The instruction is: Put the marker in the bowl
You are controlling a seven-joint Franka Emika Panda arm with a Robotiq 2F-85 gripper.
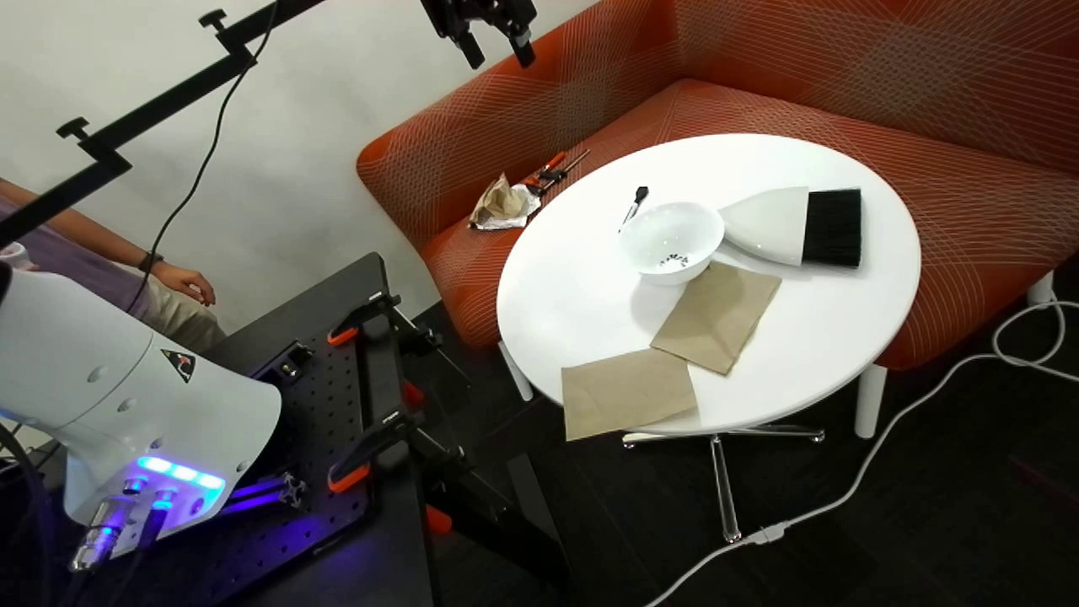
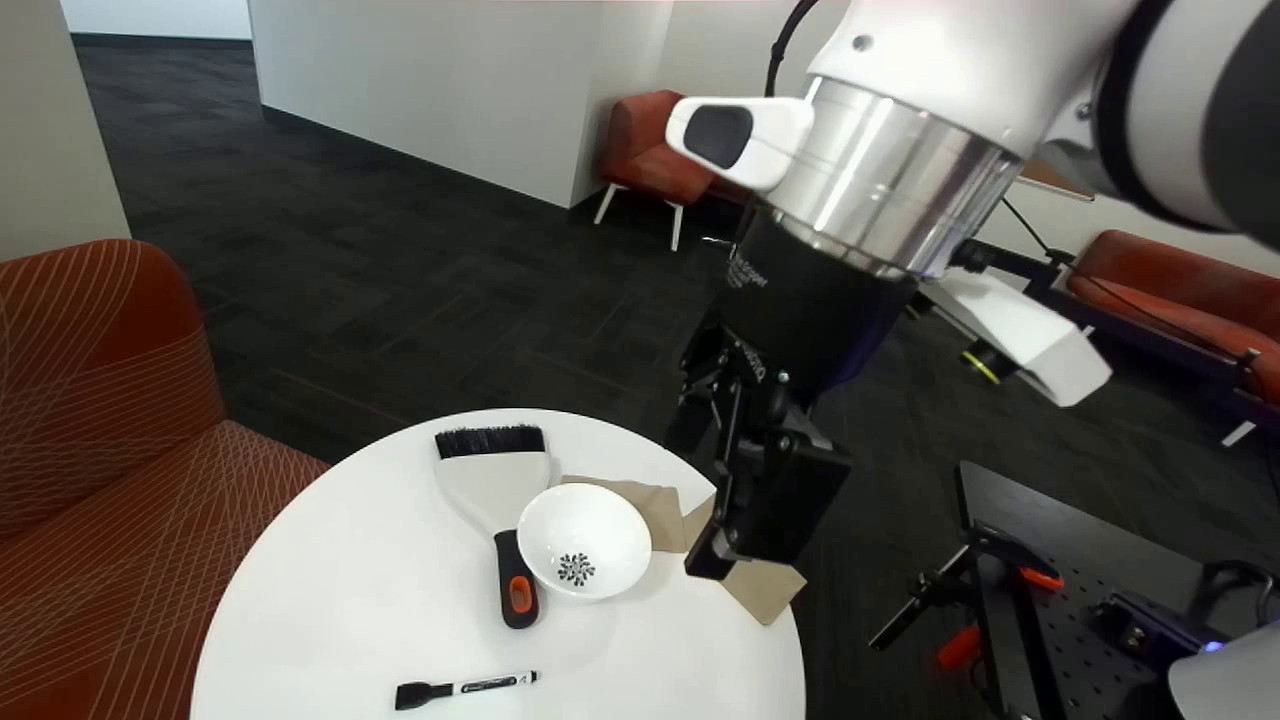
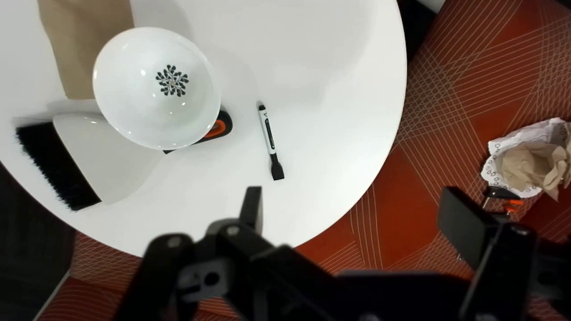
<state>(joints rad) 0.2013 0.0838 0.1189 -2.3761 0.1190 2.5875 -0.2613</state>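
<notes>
The slim white marker with black ends lies flat on the round white tabletop, its broad dark tip pointing between five and six o'clock in the wrist view. The shallow glossy white bowl with a black sprig pattern inside stands apart from it, toward ten o'clock, and the black-and-orange handle of a wide white brush with black bristles reaches between them. The black two-fingered gripper hangs well above the tabletop, its fingers spread wide and grasping nothing. The step in hand is judged to be the approach to the marker, with grasp, carry and release all to come. The next move seems to call for a shift toward ten o'clock in that same view and a descent until the fingers straddle the barrel; they sit roughly along a nine-to-three line, so only a slight turn of the wrist should square them across it. After that, the lift would need to clear handle and rim on the way to the bowl.
</notes>
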